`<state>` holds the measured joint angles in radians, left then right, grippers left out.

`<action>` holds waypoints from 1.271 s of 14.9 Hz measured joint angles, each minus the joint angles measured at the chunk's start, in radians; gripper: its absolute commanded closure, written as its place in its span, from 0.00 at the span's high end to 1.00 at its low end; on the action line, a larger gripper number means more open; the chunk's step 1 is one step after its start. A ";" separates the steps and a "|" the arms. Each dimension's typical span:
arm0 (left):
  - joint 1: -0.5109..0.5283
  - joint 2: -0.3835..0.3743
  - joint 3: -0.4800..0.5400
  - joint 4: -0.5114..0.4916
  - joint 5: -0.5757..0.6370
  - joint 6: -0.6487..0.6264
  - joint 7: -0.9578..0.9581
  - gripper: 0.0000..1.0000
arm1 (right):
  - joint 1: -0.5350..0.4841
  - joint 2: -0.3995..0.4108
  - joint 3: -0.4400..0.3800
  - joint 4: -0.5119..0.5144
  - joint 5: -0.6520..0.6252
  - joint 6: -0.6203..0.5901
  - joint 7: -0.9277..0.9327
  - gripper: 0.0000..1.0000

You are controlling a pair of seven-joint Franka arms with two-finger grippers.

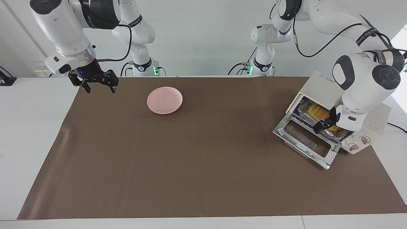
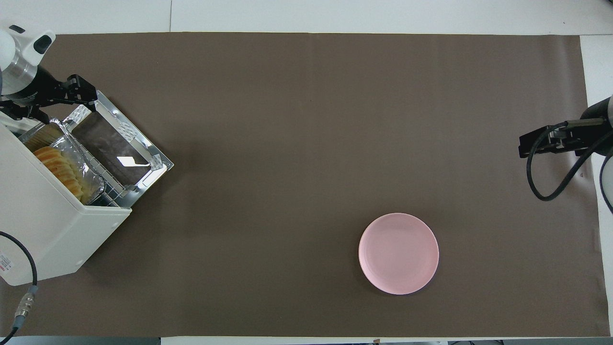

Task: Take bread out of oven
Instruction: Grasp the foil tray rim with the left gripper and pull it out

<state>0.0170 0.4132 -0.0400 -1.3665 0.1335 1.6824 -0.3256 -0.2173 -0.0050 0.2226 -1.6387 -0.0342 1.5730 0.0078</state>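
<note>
Hovering at the oven (image 1: 365, 127) mouth, the left gripper (image 1: 325, 124) had the bread (image 1: 318, 112) lying lengthwise just inside, its jaws open and empty, while the right gripper (image 1: 99, 86) waited open, empty.

A matt brown cloth (image 1: 190, 165) is covering the surface. The oven (image 2: 48, 230) is showing smooth cream casing, its door (image 1: 305, 140) gleaming chrome with glass. Crinkled foil (image 2: 86, 167) is glinting. The plate (image 1: 164, 100) is looking smooth pink.
</note>
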 measured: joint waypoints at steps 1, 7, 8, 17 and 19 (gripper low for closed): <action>-0.002 0.006 0.000 -0.003 0.016 0.017 -0.035 1.00 | 0.000 0.000 0.000 0.000 0.000 0.000 0.000 1.00; -0.013 0.010 -0.001 -0.108 0.124 0.094 -0.220 1.00 | 0.000 0.000 0.000 0.000 0.000 0.000 0.000 1.00; -0.016 0.010 -0.001 -0.129 0.134 0.104 -0.252 1.00 | 0.000 0.000 0.000 0.000 0.000 0.000 0.000 1.00; -0.038 0.009 0.000 -0.240 0.194 0.121 -0.357 1.00 | 0.000 0.000 0.000 0.000 0.000 0.000 0.000 1.00; -0.038 0.009 0.000 -0.248 0.195 0.134 -0.368 0.81 | 0.000 0.000 0.000 0.000 0.000 0.000 0.000 1.00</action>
<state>-0.0207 0.4220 -0.0402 -1.6141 0.3287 1.8165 -0.6934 -0.2173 -0.0050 0.2226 -1.6387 -0.0342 1.5730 0.0077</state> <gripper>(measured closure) 0.000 0.000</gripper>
